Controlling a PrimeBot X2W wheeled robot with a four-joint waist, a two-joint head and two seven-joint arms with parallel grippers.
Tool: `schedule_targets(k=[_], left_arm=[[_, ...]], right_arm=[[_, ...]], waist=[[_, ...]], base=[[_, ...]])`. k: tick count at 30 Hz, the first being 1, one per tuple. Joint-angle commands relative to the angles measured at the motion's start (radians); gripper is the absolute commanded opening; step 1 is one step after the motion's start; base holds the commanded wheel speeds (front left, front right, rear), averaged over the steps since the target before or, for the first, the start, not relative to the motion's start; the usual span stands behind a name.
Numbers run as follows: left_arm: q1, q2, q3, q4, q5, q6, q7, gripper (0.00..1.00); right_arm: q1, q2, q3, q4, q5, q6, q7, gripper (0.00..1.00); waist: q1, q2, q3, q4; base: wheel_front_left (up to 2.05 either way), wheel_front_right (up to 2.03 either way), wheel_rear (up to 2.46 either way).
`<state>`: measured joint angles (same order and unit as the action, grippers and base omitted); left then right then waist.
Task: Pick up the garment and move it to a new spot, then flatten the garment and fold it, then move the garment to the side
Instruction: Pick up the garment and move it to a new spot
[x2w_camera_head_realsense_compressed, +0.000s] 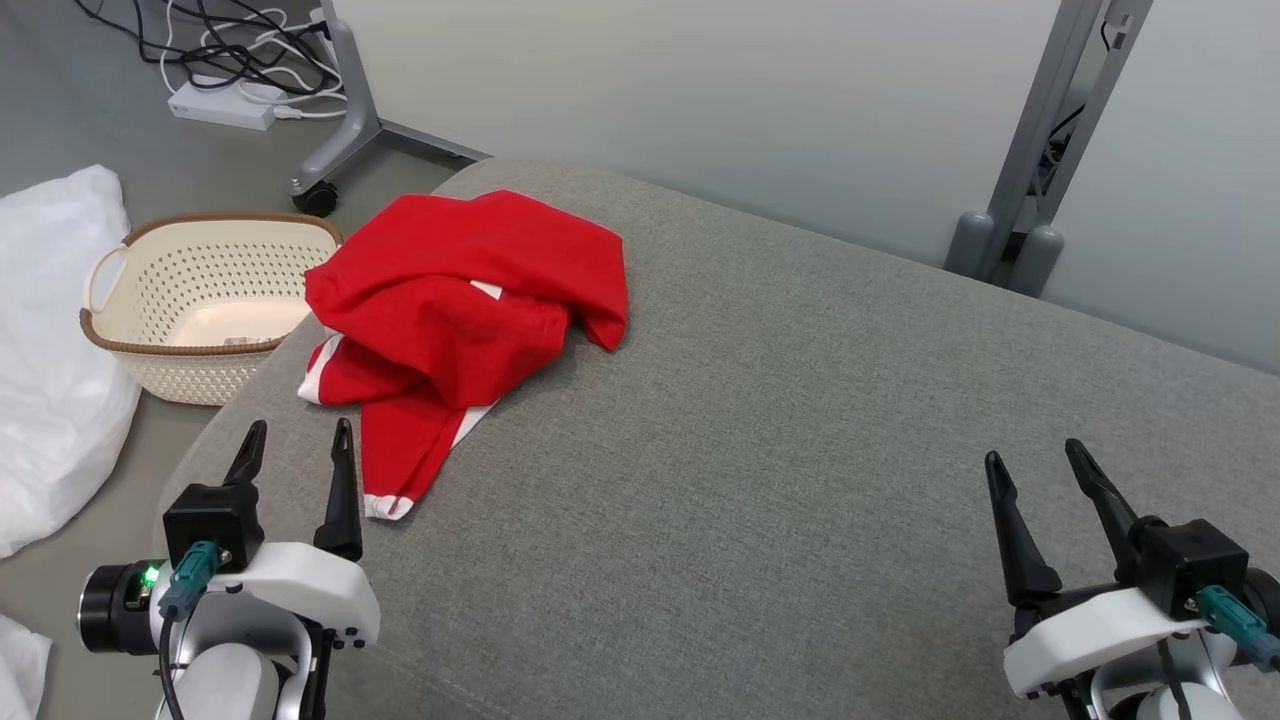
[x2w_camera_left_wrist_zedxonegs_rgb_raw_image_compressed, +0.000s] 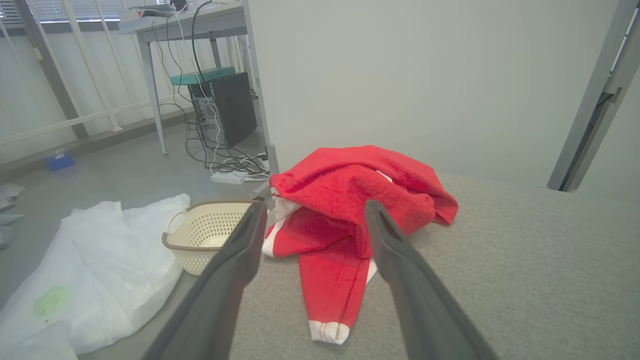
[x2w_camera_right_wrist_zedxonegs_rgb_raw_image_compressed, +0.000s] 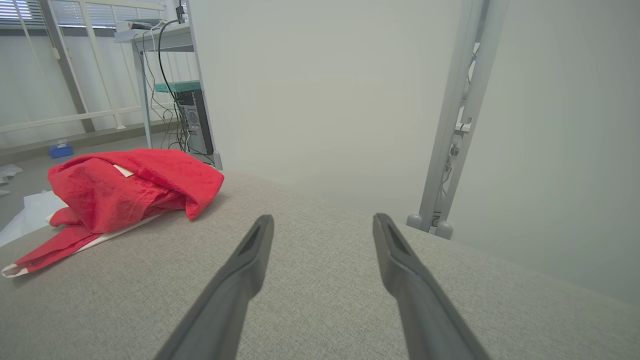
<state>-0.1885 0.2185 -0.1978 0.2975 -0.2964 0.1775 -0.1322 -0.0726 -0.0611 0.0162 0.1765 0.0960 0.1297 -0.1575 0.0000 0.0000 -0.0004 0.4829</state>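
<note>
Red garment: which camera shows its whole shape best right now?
Head view: it looks down on the whole crumpled red garment, unobstructed. In the left wrist view the left gripper's fingers overlap it; the right wrist view sees it low, side-on, at the left edge.

A plain pale wall closes the far side behind a broad grey fabric-covered cushion, with a grey metal post standing at its right and a wheeled stand leg at its left. On the grey floor sit a cream perforated basket, a white plastic bag and a white power strip amid tangled cables. Farther off, a desk shelters a dark computer tower before white railing bars and what seem to be window blinds, the light even and soft.
</note>
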Motion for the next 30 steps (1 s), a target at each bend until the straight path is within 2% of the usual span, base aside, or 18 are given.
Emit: schedule_targets(k=[1, 19, 22, 25, 30], left_arm=[[0.006, 0.008, 0.0, -0.005, -0.003, 0.005, 0.001, 1.0], [-0.038, 0.021, 0.006, -0.056, -0.023, 0.017, 0.026, 1.0], [-0.087, 0.047, 0.015, -0.102, -0.013, 0.022, 0.052, 1.0], [-0.161, 0.076, 0.035, -0.128, -0.026, 0.008, 0.09, 1.0], [-0.301, 0.118, 0.058, -0.034, -0.057, -0.02, 0.183, 1.0]], right_arm=[[0.006, -0.001, 0.001, -0.003, -0.001, 0.002, -0.001, 1.0], [-0.004, 0.002, -0.012, -0.016, 0.008, 0.002, 0.006, 1.0], [-0.012, 0.002, -0.014, -0.026, 0.005, 0.002, 0.012, 1.0], [-0.026, -0.003, -0.004, -0.041, 0.003, 0.002, 0.018, 1.0], [-0.052, -0.016, 0.015, -0.063, 0.003, 0.002, 0.031, 1.0]], waist=[[0.0, 0.0, 0.0, -0.001], [0.0, 0.0, 0.016, -0.012], [0.0, 0.0, 0.03, -0.019], [0.0, 0.0, 0.05, -0.035], [0.0, 0.0, 0.095, -0.079]], base=[[0.0, 0.0, 0.0], [0.0, 0.0, 0.0], [0.0, 0.0, 0.0], [0.0, 0.0, 0.0], [0.0, 0.0, 0.0]])
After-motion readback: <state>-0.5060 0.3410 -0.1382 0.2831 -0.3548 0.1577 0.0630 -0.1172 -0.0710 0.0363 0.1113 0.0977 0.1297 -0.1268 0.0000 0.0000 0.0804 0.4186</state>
